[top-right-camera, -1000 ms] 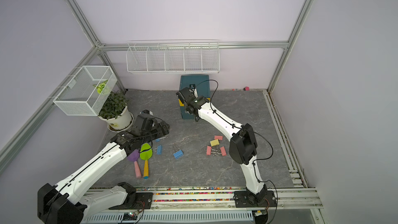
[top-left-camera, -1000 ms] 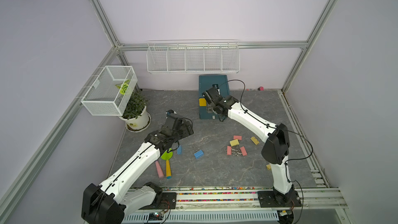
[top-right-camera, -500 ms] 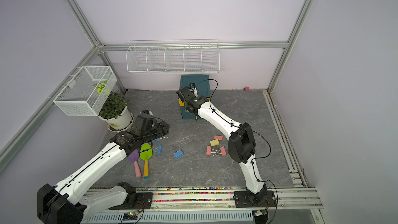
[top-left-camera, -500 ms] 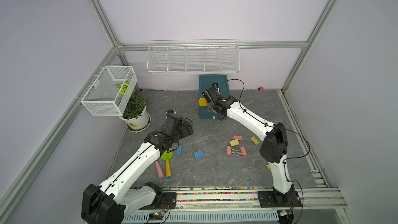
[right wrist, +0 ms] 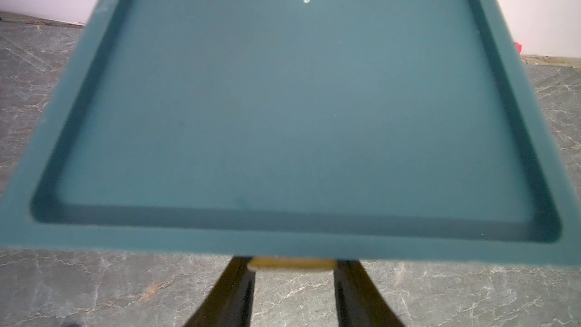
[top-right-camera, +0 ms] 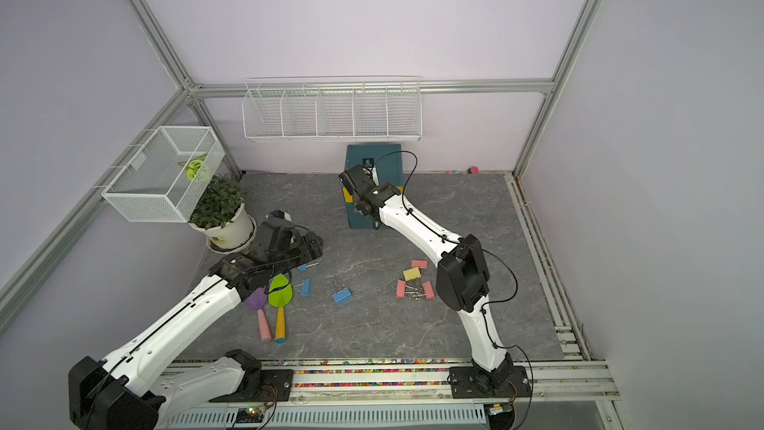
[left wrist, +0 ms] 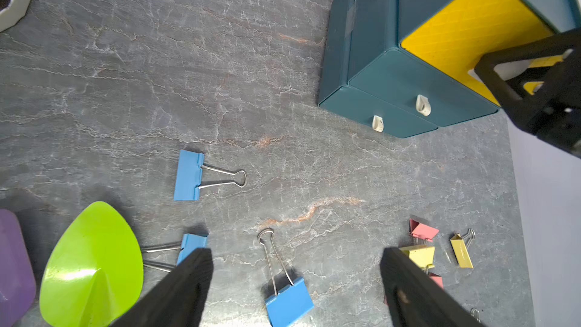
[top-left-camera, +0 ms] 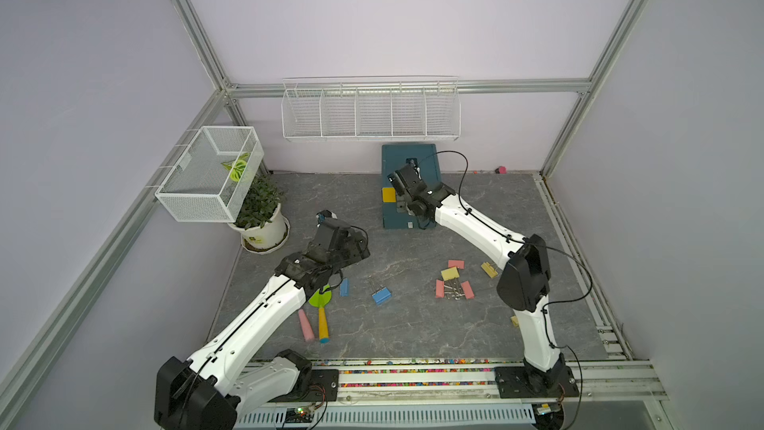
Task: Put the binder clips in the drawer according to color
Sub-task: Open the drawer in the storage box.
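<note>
All 9 binder clips [top-left-camera: 381, 295] lie loose on the grey floor [top-left-camera: 413, 337], well in front of the drawer [top-left-camera: 392, 157]. This teal cabinet has a yellow top front and stands at the back against the rear wall, under the long wire basket [top-left-camera: 370, 111].

The 3 blue clips lie on the left arm's side, and the wire handles of 1 reach the blade of the green trowel [top-right-camera: 280, 291]. The 3 pink and 3 yellow clips gather nearer the right arm, with 1 yellow clip half hidden behind it.

The right gripper [right wrist: 294, 275] is at the yellow drawer front. Its 2 fingers clasp the top pull [right wrist: 290, 263], 1 against each end.

The left gripper [left wrist: 295, 253] hangs over the blue clips with its fingers spread wide and nothing between them. In its wrist view, 1 blue clip lies on the floor below the gap.

A purple trowel [top-right-camera: 256, 299] lies beside the green one. A potted plant [top-left-camera: 264, 233] stands under the mesh basket [top-left-camera: 206, 175] on the left wall.
</note>
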Robot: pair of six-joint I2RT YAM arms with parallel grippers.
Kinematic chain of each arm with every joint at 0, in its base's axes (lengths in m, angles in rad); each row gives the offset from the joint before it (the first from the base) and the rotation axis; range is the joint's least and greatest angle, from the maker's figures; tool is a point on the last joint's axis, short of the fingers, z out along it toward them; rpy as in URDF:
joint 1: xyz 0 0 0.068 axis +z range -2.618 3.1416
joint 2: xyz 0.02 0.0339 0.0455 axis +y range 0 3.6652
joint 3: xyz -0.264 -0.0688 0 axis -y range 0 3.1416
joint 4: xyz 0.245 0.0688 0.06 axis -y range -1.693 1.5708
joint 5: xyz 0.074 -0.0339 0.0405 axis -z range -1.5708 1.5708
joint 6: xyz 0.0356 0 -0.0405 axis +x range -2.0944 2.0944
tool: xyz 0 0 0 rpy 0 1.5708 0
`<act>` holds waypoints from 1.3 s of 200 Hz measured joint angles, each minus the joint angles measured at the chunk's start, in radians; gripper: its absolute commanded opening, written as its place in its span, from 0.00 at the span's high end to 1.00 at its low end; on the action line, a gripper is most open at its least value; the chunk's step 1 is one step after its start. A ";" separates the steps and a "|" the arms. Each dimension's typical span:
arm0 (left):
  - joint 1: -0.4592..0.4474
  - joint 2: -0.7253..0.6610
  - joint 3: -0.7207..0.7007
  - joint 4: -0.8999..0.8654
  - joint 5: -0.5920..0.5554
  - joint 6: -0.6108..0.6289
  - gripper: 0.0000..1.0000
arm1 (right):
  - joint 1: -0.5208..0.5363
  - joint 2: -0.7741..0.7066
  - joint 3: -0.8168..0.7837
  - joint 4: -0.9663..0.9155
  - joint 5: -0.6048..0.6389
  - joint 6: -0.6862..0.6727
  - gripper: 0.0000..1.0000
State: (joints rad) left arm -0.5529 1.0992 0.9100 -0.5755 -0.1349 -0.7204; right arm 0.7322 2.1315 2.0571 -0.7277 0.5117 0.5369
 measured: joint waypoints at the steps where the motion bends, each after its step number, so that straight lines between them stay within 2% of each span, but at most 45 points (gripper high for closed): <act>1: 0.000 0.000 0.000 0.000 0.000 0.000 0.11 | 0.000 0.000 0.000 0.000 0.000 0.000 0.63; 63: 0.000 -0.006 0.000 0.000 -0.007 0.000 0.11 | 0.016 -0.001 -0.014 0.011 0.035 0.001 0.70; 126: 0.000 -0.005 -0.028 0.001 -0.007 0.000 0.12 | 0.057 -0.085 -0.167 0.087 0.090 0.025 0.74; 209: 0.000 -0.013 -0.066 0.002 -0.006 -0.003 0.13 | 0.153 -0.292 -0.429 0.083 0.109 0.107 0.76; 260: 0.000 -0.024 -0.080 0.002 -0.003 -0.005 0.14 | 0.185 -0.346 -0.477 0.080 0.109 0.131 0.77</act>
State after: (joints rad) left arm -0.5529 1.0748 0.8295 -0.5739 -0.1375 -0.7258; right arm 0.9169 1.7851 1.5803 -0.6479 0.6212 0.6678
